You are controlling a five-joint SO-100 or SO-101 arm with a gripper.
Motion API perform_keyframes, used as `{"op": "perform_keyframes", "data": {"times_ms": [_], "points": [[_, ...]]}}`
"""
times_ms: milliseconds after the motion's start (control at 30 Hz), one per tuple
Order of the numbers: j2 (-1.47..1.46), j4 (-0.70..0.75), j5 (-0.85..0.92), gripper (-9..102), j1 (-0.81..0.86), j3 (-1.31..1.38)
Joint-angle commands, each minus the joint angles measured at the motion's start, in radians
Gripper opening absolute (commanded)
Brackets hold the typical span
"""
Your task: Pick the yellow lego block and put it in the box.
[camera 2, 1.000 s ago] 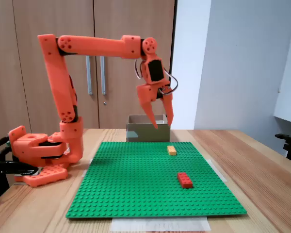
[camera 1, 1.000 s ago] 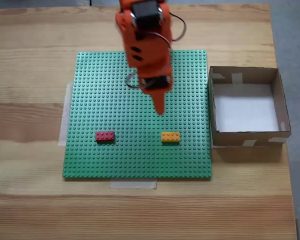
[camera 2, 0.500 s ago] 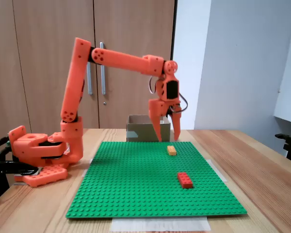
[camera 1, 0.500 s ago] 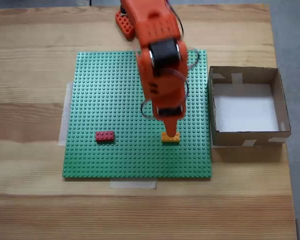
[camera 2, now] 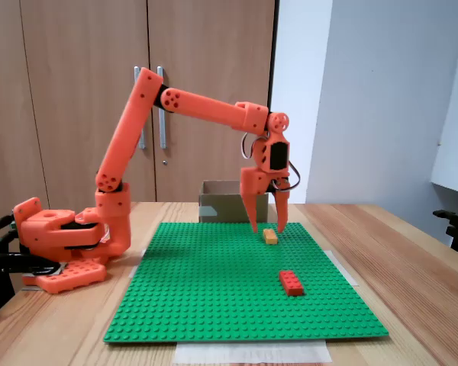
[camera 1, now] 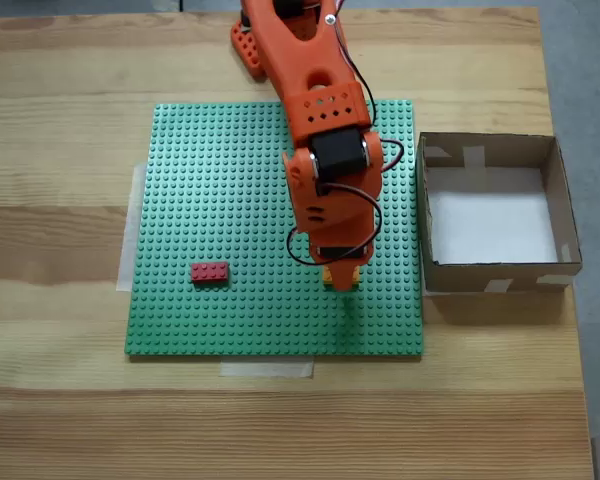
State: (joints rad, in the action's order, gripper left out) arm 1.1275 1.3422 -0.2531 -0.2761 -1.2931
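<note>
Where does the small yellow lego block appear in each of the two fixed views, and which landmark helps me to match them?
In a fixed view from above: the small yellow lego block lies right of centre on the green studded baseplate, partly hidden under the orange gripper.
In a fixed view from the side: the block lies right of centre, between the open gripper's fingertips.
Shared landmark: the small red lego brick.

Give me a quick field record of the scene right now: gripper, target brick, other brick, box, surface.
gripper: open, fingers pointing down, straddling the yellow lego block
yellow lego block: on the green baseplate, not lifted
red brick: on the baseplate, apart from the gripper
box: open-topped, beside the baseplate, nothing inside
green baseplate: on the wooden table
</note>
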Motion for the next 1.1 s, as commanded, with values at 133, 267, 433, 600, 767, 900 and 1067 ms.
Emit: {"op": "perform_keyframes", "data": {"times_ms": [133,267,433,600,767,900,1067], "points": [[-0.021,-0.044,-0.002,22,0.012,0.044],[-0.035,-0.048,-0.008,22,0.012,0.054],[-0.037,-0.057,-0.008,21,0.011,0.055],[-0.037,-0.058,-0.003,19,0.009,0.054],[-0.034,-0.055,0.002,15,0.005,0.048],[-0.025,-0.066,0.012,13,0.008,0.038],[-0.012,-0.077,0.040,9,0.006,0.031]]}}
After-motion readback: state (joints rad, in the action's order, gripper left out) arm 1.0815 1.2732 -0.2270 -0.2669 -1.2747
